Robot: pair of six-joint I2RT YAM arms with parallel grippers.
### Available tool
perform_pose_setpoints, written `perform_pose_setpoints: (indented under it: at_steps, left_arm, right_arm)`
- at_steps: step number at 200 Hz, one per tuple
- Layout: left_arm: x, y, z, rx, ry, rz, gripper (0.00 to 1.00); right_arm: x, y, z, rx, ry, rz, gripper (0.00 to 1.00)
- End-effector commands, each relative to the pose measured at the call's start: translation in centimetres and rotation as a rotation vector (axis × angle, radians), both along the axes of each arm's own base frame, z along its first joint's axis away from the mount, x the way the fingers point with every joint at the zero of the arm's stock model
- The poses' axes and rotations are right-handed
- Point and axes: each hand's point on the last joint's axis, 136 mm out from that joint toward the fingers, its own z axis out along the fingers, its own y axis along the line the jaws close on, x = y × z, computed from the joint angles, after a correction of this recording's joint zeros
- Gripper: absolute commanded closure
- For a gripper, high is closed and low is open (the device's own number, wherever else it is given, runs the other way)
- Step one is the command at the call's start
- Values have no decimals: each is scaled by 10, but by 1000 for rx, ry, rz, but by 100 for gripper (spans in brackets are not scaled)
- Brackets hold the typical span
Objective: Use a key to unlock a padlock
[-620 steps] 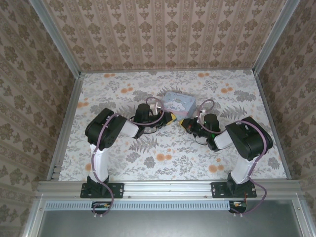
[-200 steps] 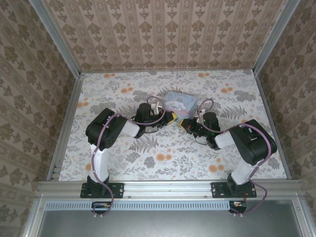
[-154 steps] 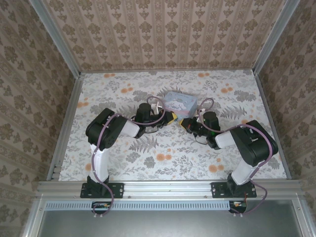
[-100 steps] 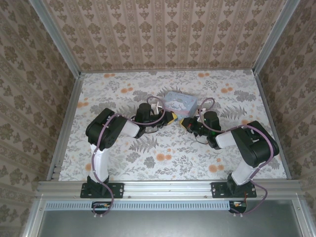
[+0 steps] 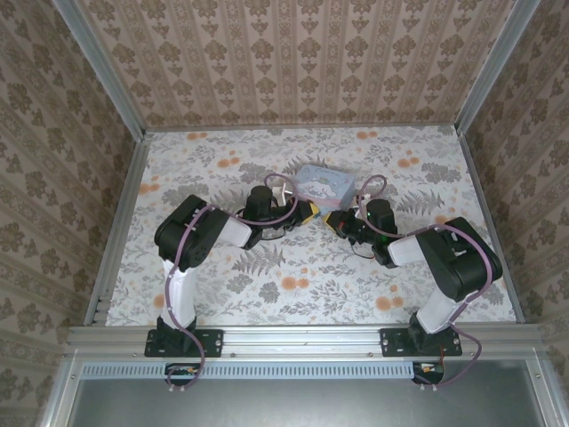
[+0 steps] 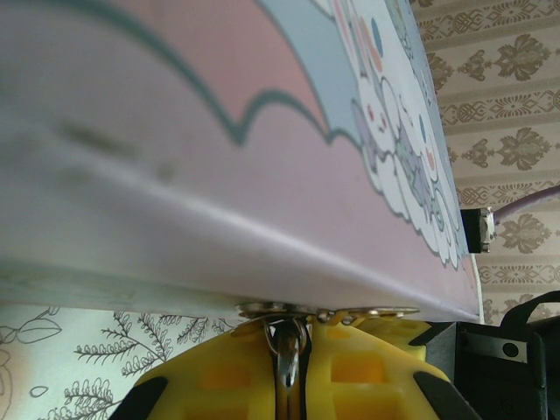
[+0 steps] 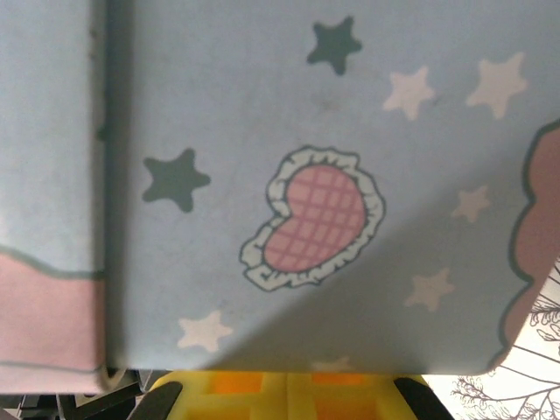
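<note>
The left pincer (image 6: pixel 282 378) is clamped on what looks like the key (image 6: pixel 285 339) against the tin's (image 6: pixel 175 131) lower edge, the right pincer (image 7: pixel 287 383) is pressed together beside the tin, and unlocking seems not yet done.

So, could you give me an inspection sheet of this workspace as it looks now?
Surface: floral-printed table, flat.
Job's things: padlock and key too small to tell; a small metal piece sits at the lower rim of the pale blue tin.
Clutter: that cartoon tin, between the grippers.
Grippers: left gripper shut on the metal piece; right gripper against the tin, jaws unclear.
Cables: purple cables along both arms.
Surroundings: patterned walls, aluminium frame.
</note>
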Motion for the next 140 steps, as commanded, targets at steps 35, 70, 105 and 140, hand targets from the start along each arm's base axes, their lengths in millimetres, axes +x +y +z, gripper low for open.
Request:
perform_pose_setpoints:
  at_steps: [35,70,105,140]
  left_arm:
    - [-8,-17,27,-88,-23,-40,100]
    - [-11,-19,29,-100,-12,-37,100]
    - [-18,-24,34,-123,10,-36,100]
    - [-24,-28,36,-122,22,-36,100]
  right_arm:
    - [20,4,20,51,-69,-25,100]
    - [25,2,24,82,-96,-56,100]
    - [33,3,33,164,-137,-78,100]
    - [38,7,36,196,-165,-56,100]
